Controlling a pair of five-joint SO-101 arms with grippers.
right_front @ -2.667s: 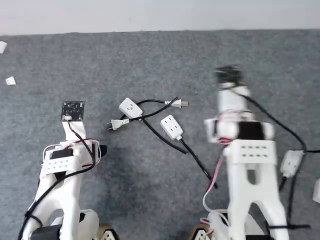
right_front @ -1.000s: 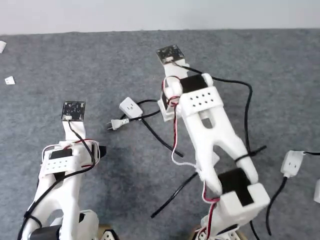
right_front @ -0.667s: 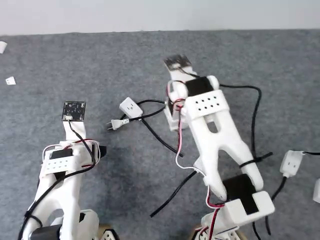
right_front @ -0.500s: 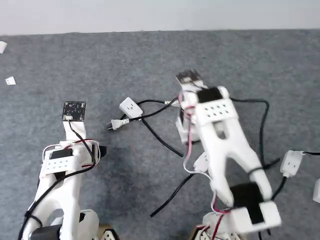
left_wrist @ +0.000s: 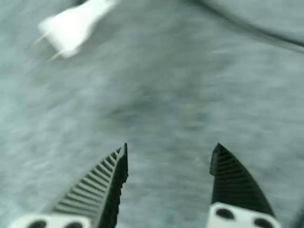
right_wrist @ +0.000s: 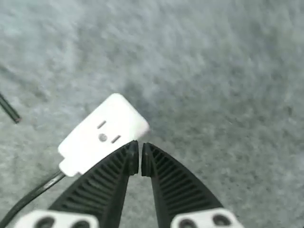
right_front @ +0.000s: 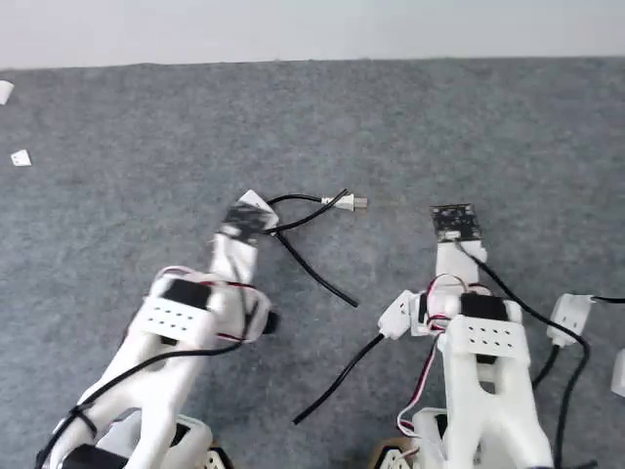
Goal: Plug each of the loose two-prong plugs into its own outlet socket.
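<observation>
My left gripper (left_wrist: 168, 147) is open just above the carpet, and a white two-prong plug (left_wrist: 71, 28) lies ahead of its fingertips. From above, the left arm (right_front: 244, 220) covers most of a white outlet socket (right_front: 252, 199). A second two-prong plug (right_front: 350, 202) on a black cable lies to its right. My right gripper (right_wrist: 137, 145) is shut, with its tips against the edge of another white outlet socket (right_wrist: 102, 135) and nothing between them. That socket (right_front: 394, 315) lies beside the right arm, and its cable (right_front: 337, 381) trails toward the front.
A further white socket (right_front: 569, 315) with a black cord lies at the right, and another white piece (right_front: 620, 371) sits at the right edge. Two paper scraps (right_front: 20, 157) lie far left. Open grey carpet (right_front: 469, 127) stretches across the back.
The right arm has drawn back from the centre to the right side, with the socket ending beside it. The left arm has swung forward and right over the plug and socket at centre-left.
</observation>
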